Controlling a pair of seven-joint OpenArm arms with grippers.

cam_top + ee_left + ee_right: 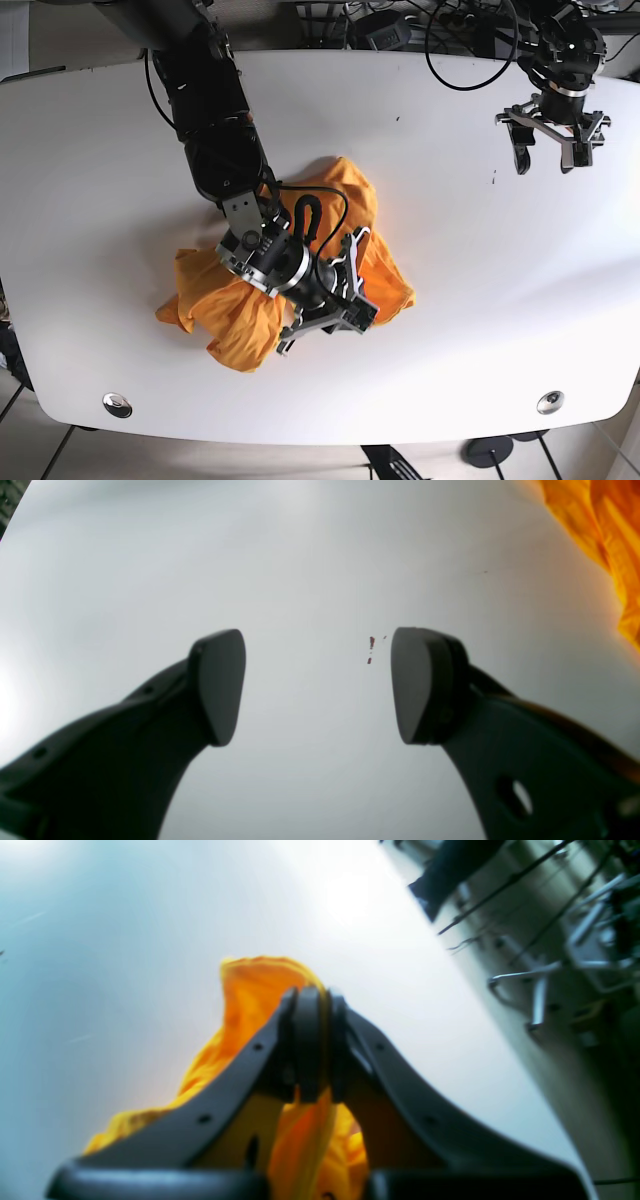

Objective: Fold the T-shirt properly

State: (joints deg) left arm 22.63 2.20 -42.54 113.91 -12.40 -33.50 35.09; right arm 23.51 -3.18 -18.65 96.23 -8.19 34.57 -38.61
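Basically, biggest thing first: white table (90, 160), mostly bare, w/ the orange T-shirt (225, 310) bunched in a crumpled heap near the middle-front, nowhere near flat. No sleeve, collar or hem can be told apart in the base view.

Right arm reaches down over the heap; right gripper (335, 305) sits at the shirt's front-right side. Right wrist view shows its jaws clenched together w/ a strip of orange cloth pinched between them (310, 1040), more fabric hanging below and bunched behind. So it's grasping the shirt, but which part of the garment can't be told.

Left gripper (553, 140) is well apart, over bare table toward the far right corner, jaws spread wide, nothing between them. Left wrist view: only a shirt edge in the top-right corner (600, 530), plus a few tiny red specks (370, 649) on the table surface.

Risks, as I judge them:
- Pinch may hold several layers at once, so a lift would drag the whole wad up rather than spread it.
- One-point hold means the cloth twists and hangs, staying crumpled.
- Left arm has far to travel; a blind grab into the heap could catch a random fold and worsen the tangle.
- Pulling toward the front edge could slide the shirt off.
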